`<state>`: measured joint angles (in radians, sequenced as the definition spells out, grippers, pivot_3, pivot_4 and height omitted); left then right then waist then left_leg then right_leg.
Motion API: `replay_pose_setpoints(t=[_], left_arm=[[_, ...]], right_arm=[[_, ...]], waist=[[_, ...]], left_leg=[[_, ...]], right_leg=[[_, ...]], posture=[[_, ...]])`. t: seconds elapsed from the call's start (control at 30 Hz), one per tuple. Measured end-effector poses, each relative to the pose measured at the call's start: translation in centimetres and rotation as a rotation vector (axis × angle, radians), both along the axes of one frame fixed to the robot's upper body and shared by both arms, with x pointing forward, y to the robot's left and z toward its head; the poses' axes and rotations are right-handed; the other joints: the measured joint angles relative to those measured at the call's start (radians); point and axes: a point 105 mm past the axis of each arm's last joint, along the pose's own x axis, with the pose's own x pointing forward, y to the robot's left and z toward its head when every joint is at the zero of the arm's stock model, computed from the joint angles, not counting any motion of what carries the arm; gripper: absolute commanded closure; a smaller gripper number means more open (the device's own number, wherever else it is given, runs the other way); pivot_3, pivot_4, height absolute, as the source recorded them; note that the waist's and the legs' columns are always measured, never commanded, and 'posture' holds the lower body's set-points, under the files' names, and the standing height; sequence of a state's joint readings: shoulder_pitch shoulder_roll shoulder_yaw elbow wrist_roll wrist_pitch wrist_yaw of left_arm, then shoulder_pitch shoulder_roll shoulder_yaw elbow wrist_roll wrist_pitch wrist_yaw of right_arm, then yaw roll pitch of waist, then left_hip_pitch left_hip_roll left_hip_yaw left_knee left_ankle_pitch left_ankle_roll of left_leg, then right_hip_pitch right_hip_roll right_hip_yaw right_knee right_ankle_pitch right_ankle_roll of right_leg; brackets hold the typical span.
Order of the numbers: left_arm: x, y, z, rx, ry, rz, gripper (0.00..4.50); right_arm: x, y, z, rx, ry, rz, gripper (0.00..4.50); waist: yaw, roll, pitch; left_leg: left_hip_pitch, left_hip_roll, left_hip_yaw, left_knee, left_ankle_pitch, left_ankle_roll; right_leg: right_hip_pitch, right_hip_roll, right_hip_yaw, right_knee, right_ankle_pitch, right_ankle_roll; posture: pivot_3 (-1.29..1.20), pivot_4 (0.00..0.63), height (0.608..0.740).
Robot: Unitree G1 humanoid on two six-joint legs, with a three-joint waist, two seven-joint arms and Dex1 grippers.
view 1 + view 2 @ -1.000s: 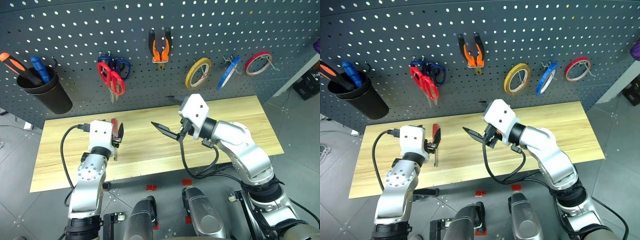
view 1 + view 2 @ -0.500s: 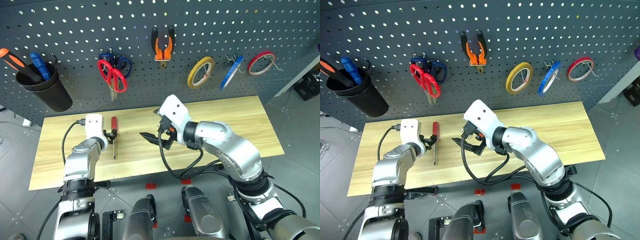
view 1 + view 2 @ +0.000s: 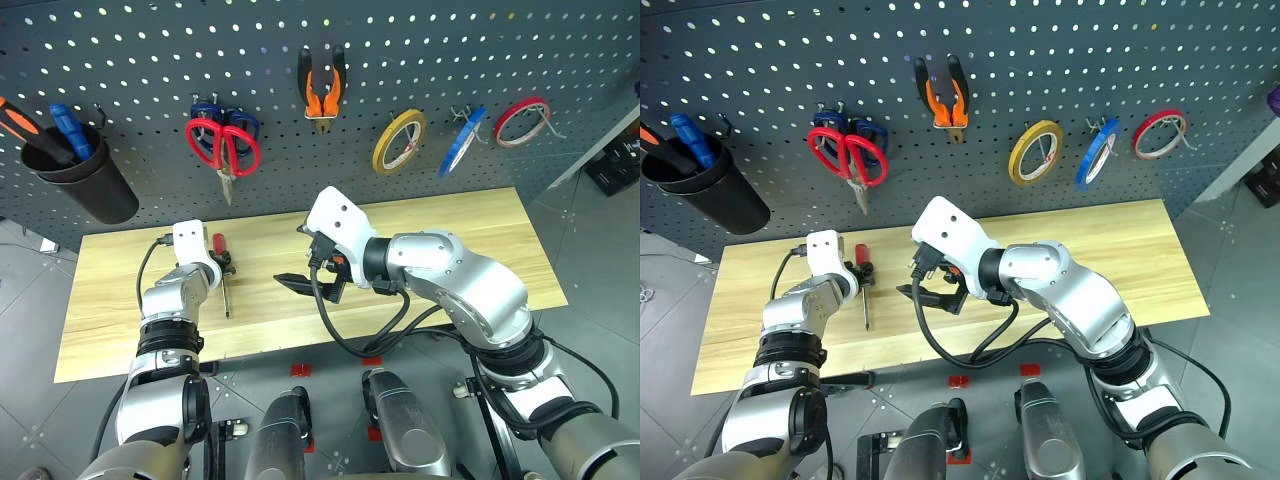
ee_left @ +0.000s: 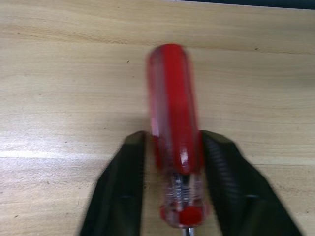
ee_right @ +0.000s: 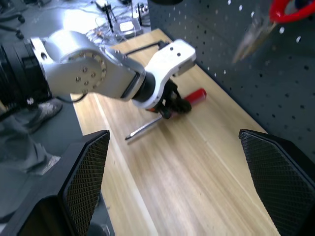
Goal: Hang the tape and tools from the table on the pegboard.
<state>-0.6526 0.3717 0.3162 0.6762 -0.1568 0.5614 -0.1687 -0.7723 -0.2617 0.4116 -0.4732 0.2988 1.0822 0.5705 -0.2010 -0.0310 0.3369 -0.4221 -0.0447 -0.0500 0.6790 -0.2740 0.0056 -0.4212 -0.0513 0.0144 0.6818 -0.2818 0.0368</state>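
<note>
A slim red-handled screwdriver (image 3: 218,243) lies on the wooden table (image 3: 450,230) at the left, its shaft pointing toward the front edge. My left gripper (image 3: 222,265) is down on it, and in the left wrist view both black fingers (image 4: 123,182) press the sides of the red handle (image 4: 170,108). My right gripper (image 3: 310,285) hovers open over the middle of the table with nothing in it. On the pegboard (image 3: 500,50) hang the red-handled scissors (image 3: 225,150), the orange-and-black pliers (image 3: 321,90) and the blue tape (image 3: 462,140).
A yellow tape ring (image 3: 398,142) and a red tape ring (image 3: 522,122) hang beside the blue one. Blue-handled scissors (image 3: 212,112) hang behind the red pair. A black cup (image 3: 80,185) on the pegboard's far left holds orange and blue screwdrivers.
My left gripper came down and forward onto the screwdriver and its fingers closed on the handle. My right gripper drifted left over the table and stayed open.
</note>
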Motion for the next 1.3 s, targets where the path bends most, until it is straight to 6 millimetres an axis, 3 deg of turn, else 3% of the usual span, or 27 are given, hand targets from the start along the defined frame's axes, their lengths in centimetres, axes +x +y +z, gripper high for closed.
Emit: replay_pose_setpoints(t=[0.27, 0.37, 0.47, 0.63, 0.73, 0.9, 0.97, 1.17, 1.3], left_arm=[[-3.0, 0.6, -0.5, 0.039, -0.012, -0.102, 3.57], [-4.5, 0.9, 0.9, 0.063, -0.068, -0.166, 3.57], [-5.7, 1.0, 4.1, 0.091, -0.173, -0.228, 3.57], [-9.3, -0.9, 9.2, 0.211, -0.363, -0.404, 3.57], [-10.3, -1.2, 13.3, 0.236, -0.501, -0.435, 3.57], [-11.1, 0.0, 22.4, 0.374, -0.754, -0.412, 3.57], [-11.2, 0.1, 25.1, 0.395, -0.832, -0.405, 3.57], [-10.1, 2.3, 30.2, 0.389, -0.988, -0.307, 3.57], [-8.8, 4.7, 31.2, 0.428, -1.028, -0.204, 3.57]], right_arm=[[-0.1, -0.2, 0.8, 0.021, -0.055, 0.044, 0.00], [-0.8, -0.4, 1.3, 0.042, -0.100, 0.122, 0.00], [-1.5, -0.6, 1.7, 0.074, -0.113, 0.187, 0.00], [-2.1, -1.1, 3.2, 0.143, -0.122, 0.253, 0.00], [-2.2, -1.1, 4.5, 0.193, -0.144, 0.280, 0.00], [-1.8, -1.0, 5.9, 0.252, -0.146, 0.309, 0.00], [-1.4, -1.0, 6.1, 0.257, -0.143, 0.303, 0.00], [-0.5, -0.8, 6.4, 0.263, -0.162, 0.269, 0.00], [-0.3, -0.5, 6.3, 0.259, -0.180, 0.255, 0.00]], waist=[[-0.020, -0.001, -0.002], [-0.020, -0.002, -0.004], [-0.019, -0.003, -0.005], [-0.018, -0.004, -0.013], [-0.008, -0.005, -0.020], [0.007, -0.005, -0.041], [0.009, -0.006, -0.048], [0.005, -0.006, -0.052], [0.000, -0.006, -0.052]], left_leg=[[-0.001, 0.000, 0.000, -0.001, 0.002, -0.004], [-0.002, 0.000, 0.000, -0.001, 0.003, -0.005], [-0.002, 0.000, 0.000, -0.001, 0.003, -0.005], [-0.002, 0.000, 0.000, -0.001, 0.003, -0.005], [-0.002, 0.000, -0.001, -0.001, 0.004, -0.007], [-0.002, 0.000, -0.001, -0.001, 0.004, -0.008], [-0.002, 0.000, -0.001, -0.001, 0.004, -0.008], [-0.002, 0.000, -0.001, 0.000, 0.005, -0.008], [-0.002, 0.000, 0.000, 0.000, 0.005, -0.008]], right_leg=[[-0.001, 0.000, 0.000, 0.000, 0.000, 0.000], [-0.002, 0.000, 0.000, -0.001, 0.000, 0.000], [-0.002, 0.000, 0.000, 0.000, 0.000, -0.001], [-0.002, 0.000, 0.000, -0.001, 0.001, -0.001], [-0.002, 0.000, -0.002, 0.001, 0.002, -0.003], [-0.002, 0.001, -0.002, 0.000, 0.002, -0.003], [-0.002, 0.001, -0.002, 0.000, 0.002, -0.003], [-0.003, 0.001, -0.002, 0.001, 0.002, -0.003], [-0.004, 0.001, -0.002, 0.003, 0.002, -0.003]], posture=[[-0.37, 0.283, 0.740], [-0.36, 0.266, 0.740], [-0.36, 0.244, 0.740], [-0.32, 0.214, 0.740], [-0.29, 0.202, 0.740], [-0.27, 0.195, 0.740], [-0.27, 0.197, 0.740], [-0.29, 0.205, 0.740], [-0.29, 0.206, 0.740]])
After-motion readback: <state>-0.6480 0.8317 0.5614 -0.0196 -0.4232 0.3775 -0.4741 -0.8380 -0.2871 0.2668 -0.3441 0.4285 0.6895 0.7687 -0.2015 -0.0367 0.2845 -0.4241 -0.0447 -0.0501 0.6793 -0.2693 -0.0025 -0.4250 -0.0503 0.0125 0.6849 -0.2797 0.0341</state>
